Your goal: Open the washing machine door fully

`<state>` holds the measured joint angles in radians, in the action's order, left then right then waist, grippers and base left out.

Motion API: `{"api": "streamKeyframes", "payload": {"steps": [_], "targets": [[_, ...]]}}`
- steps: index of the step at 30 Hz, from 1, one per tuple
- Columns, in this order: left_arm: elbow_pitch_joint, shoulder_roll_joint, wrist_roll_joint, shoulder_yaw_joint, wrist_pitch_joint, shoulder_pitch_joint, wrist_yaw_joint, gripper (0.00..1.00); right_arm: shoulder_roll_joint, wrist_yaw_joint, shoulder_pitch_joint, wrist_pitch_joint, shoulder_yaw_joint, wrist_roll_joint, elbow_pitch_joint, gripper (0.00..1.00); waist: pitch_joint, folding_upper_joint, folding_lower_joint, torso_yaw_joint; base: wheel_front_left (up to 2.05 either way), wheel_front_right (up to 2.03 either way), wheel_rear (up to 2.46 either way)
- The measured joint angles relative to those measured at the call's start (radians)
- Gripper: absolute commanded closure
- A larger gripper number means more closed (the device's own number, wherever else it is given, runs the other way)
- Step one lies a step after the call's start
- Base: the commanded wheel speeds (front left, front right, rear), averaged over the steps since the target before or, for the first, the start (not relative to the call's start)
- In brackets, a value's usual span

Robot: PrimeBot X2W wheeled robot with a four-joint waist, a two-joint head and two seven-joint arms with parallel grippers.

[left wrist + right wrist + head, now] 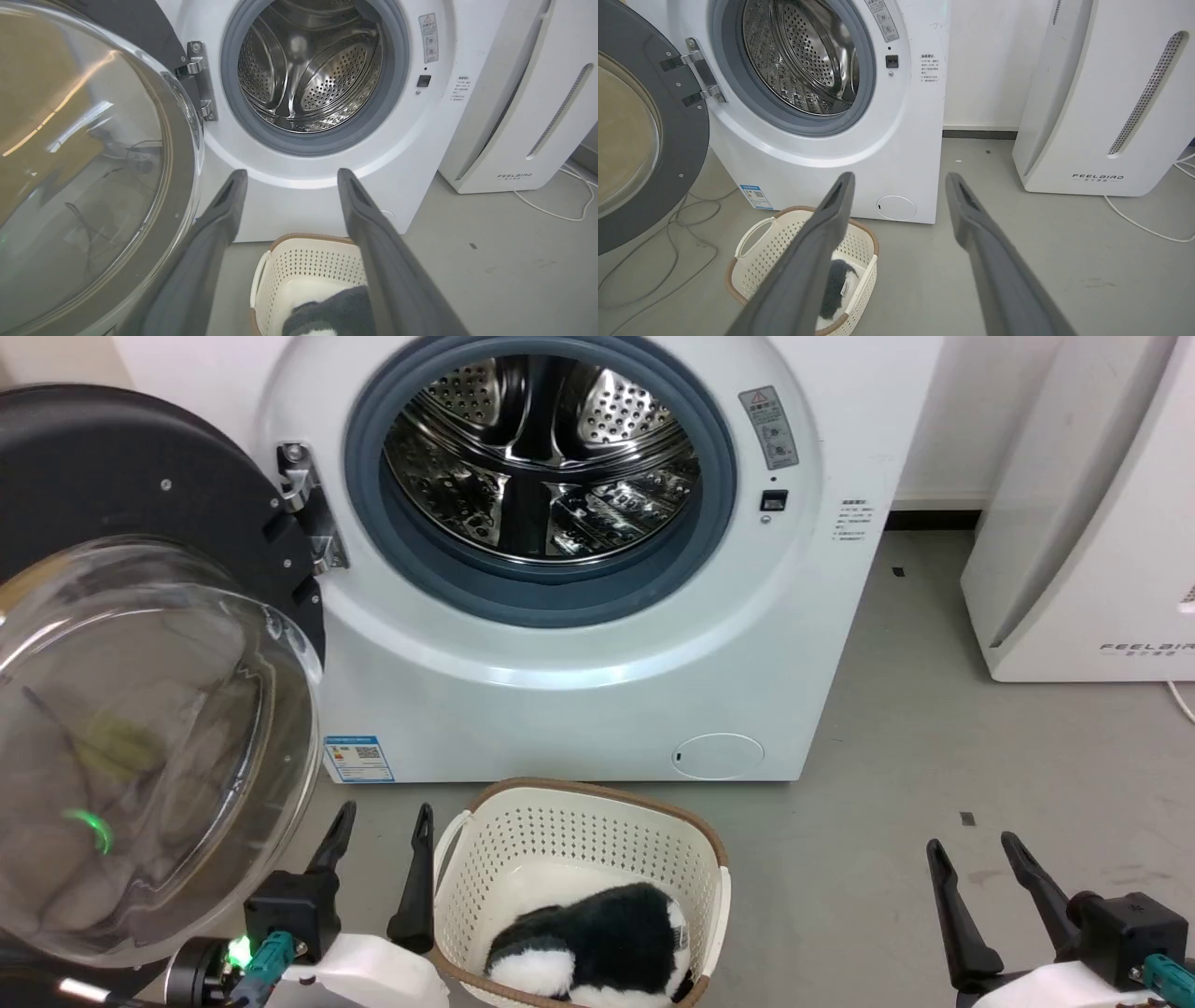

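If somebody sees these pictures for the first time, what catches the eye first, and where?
First, the washing machine door, standing wide open at the left of the head view, its clear glass bowl bulging toward the camera. Next, the shiny perforated steel drum, exposed in the washing machine at the top centre. Below it on the floor stands a cream basket with a black-and-white fluffy item inside.

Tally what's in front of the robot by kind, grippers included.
Appliances: 2 (washer, air unit)
Baskets: 1 (basket)
Plush items: 1 (plush)
Grippers: 2 (left gripper, right gripper)
Total: 6
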<state>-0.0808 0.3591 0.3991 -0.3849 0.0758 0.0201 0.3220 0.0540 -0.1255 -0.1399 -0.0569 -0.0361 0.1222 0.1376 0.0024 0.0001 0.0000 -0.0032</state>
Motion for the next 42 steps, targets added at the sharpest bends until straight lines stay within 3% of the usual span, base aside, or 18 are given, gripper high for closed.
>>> {"api": "streamKeyframes", "payload": {"steps": [24, 25, 42], "targets": [[0.118, -0.009, 0.026, 0.005, 0.049, -0.031, 0.007, 0.0, 0.0, 0.0, 0.001, 0.006, 0.012, 0.007, -0.027, 0.0, 0.002, 0.0, 0.0, -0.009, 0.0, 0.0, 0.0], [0.118, -0.009, 0.026, 0.004, 0.049, -0.031, 0.005, 1.0, 0.0, 0.0, 0.001, 0.007, 0.012, 0.008, -0.028, 1.0, 0.001, 0.0, 0.0, -0.009, 0.0, 0.0, 0.0], [0.115, -0.036, -0.012, 0.042, 0.038, -0.031, -0.027, 1.0, 0.0, 0.002, 0.006, 0.006, 0.013, 0.001, -0.036, 1.0, 0.001, 0.0, 0.0, -0.008, 0.0, 0.0, 0.0]]}}
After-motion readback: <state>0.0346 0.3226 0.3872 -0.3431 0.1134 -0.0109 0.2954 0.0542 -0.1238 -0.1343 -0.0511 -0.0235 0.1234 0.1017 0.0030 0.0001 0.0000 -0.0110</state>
